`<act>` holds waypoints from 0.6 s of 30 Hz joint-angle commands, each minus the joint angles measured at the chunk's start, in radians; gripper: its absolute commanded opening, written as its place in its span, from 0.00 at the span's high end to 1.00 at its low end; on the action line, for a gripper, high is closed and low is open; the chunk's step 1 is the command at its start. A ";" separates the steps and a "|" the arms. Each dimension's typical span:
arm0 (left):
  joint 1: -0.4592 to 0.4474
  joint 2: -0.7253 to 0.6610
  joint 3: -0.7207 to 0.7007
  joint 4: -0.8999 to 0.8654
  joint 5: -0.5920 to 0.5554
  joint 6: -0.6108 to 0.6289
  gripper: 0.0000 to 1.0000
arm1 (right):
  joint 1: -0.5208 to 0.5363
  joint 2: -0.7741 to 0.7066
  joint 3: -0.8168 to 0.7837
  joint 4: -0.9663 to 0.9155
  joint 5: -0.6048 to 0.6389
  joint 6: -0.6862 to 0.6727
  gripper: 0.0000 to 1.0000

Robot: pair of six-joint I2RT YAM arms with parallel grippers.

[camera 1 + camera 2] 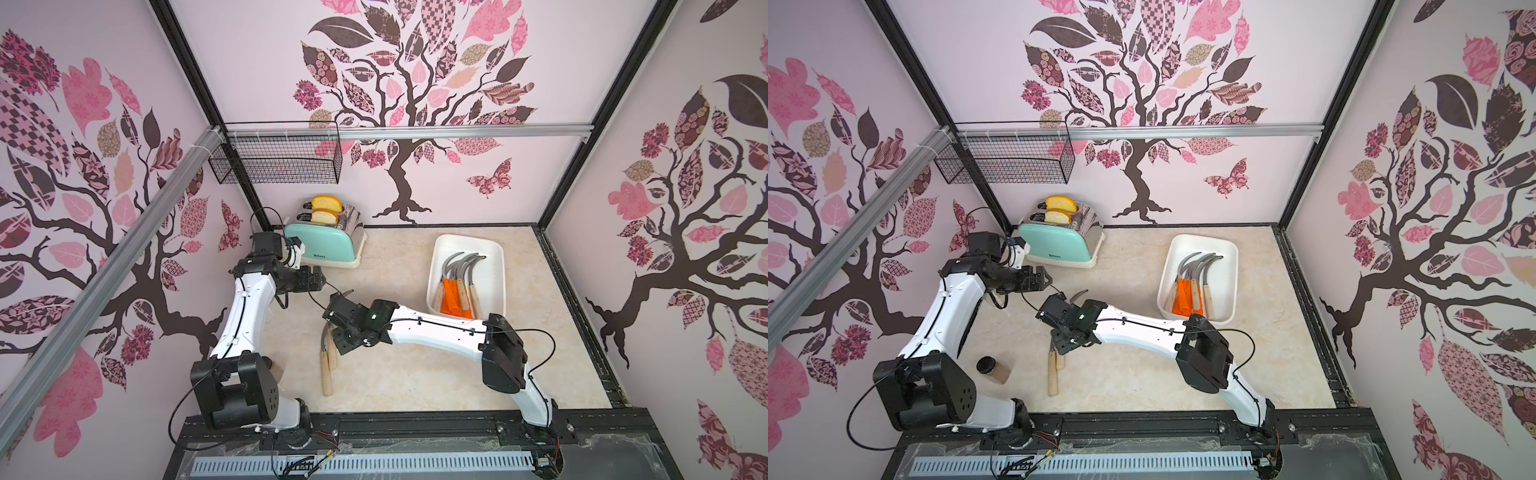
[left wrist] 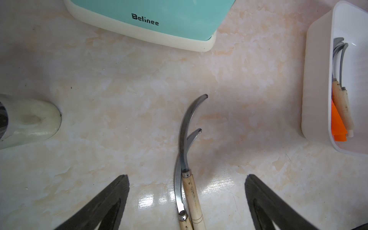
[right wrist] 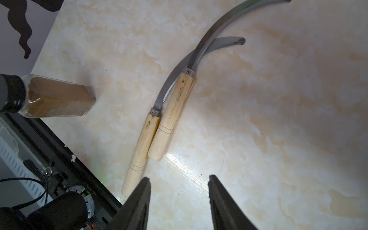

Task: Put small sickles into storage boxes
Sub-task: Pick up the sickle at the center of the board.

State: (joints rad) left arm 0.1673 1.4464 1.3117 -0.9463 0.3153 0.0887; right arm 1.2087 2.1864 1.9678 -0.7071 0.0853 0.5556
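Two small sickles (image 3: 159, 123) with pale wooden handles lie loose on the counter (image 1: 407, 374), left of the middle and not far from the front edge. From where I stand their handles (image 1: 327, 376) point at the front edge and lie side by side, touching. The grey blades (image 2: 186, 127) cross near the ferrules and curve off toward the back.

The right gripper (image 3: 179, 177) hangs just above them, low over the counter. Its jaws are partly apart with only bare counter between them, so it has hold of nothing. In its wrist view the fingertips sit just past the butt ends of the handles.

The left gripper (image 2: 186, 176) is farther back on the left, in front of the toaster. Its jaws are spread wide and it is empty too. Its wrist view looks down on the same pair of sickles.

The white storage box (image 1: 489, 272) stands toward the back right corner, its long side running front to back. A bunch of sickles (image 1: 457, 282) lies in it, blades to the back, with some wooden and some bright orange handles (image 1: 451, 301). I can't count them for sure.

A mint toaster (image 1: 320, 245) with two slices of bread sits in the back left corner. A jar of brown powder (image 1: 994, 370) stands near the front left, just left of the loose sickles. A black wire basket (image 1: 278, 160) hangs on the wall rail.
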 commanded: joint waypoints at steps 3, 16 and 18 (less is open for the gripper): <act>0.028 0.017 0.023 -0.044 0.008 0.024 0.06 | 0.011 0.025 0.048 -0.048 0.031 -0.013 0.49; 0.033 0.012 -0.029 -0.025 -0.033 0.016 0.06 | 0.009 0.084 0.111 -0.032 -0.018 -0.011 0.51; 0.036 0.017 -0.019 -0.027 -0.057 0.011 0.06 | 0.010 0.124 0.164 -0.058 -0.035 -0.007 0.51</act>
State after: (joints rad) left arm 0.1970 1.4578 1.2919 -0.9749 0.2916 0.1040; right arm 1.2152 2.2539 2.0640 -0.7250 0.0834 0.5434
